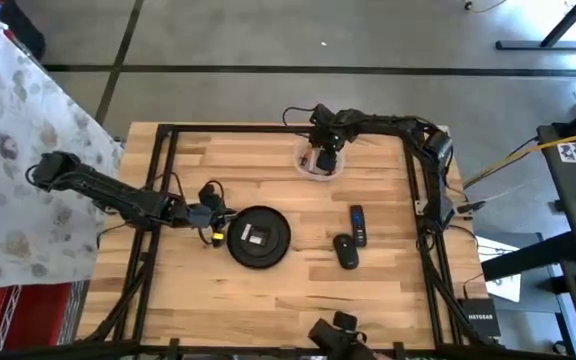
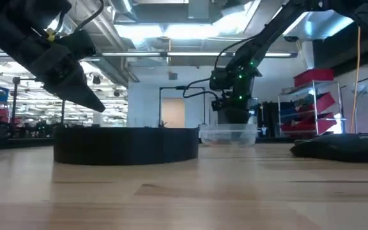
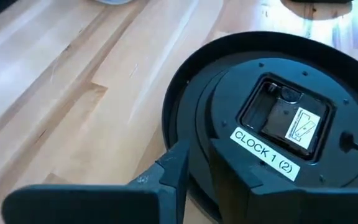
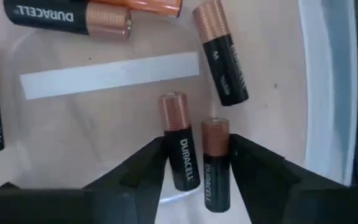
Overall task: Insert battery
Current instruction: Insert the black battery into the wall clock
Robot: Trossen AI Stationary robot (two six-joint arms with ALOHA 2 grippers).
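Note:
A black round clock (image 1: pixel 258 237) lies face down on the table, its open battery compartment (image 3: pixel 284 118) up, above a label reading "CLOCK 1 (2)". My left gripper (image 1: pixel 211 218) hovers open over the clock's left rim (image 3: pixel 185 124); in the low view its fingertips (image 2: pixel 94 102) stand above the clock (image 2: pixel 126 145). At the far edge, my right gripper (image 1: pixel 320 155) reaches down, open, into a clear dish (image 1: pixel 308 168) of several loose batteries. Two batteries (image 4: pixel 182 155) (image 4: pixel 215 165) lie side by side between its fingers. My right gripper's fingers (image 4: pixel 148 165) come from above and stand along the outer sides of the two batteries lying side by side on the dish floor. Whether the fingers touch the batteries, I cannot tell.
A dark computer mouse and a dark remote lie to the right of the clock. Other batteries (image 4: pixel 222 59) (image 4: pixel 67 15) and a white strip (image 4: pixel 110 74) lie in the dish, whose clear wall (image 4: pixel 328 93) is close to my right gripper. Bare wood lies left of the clock.

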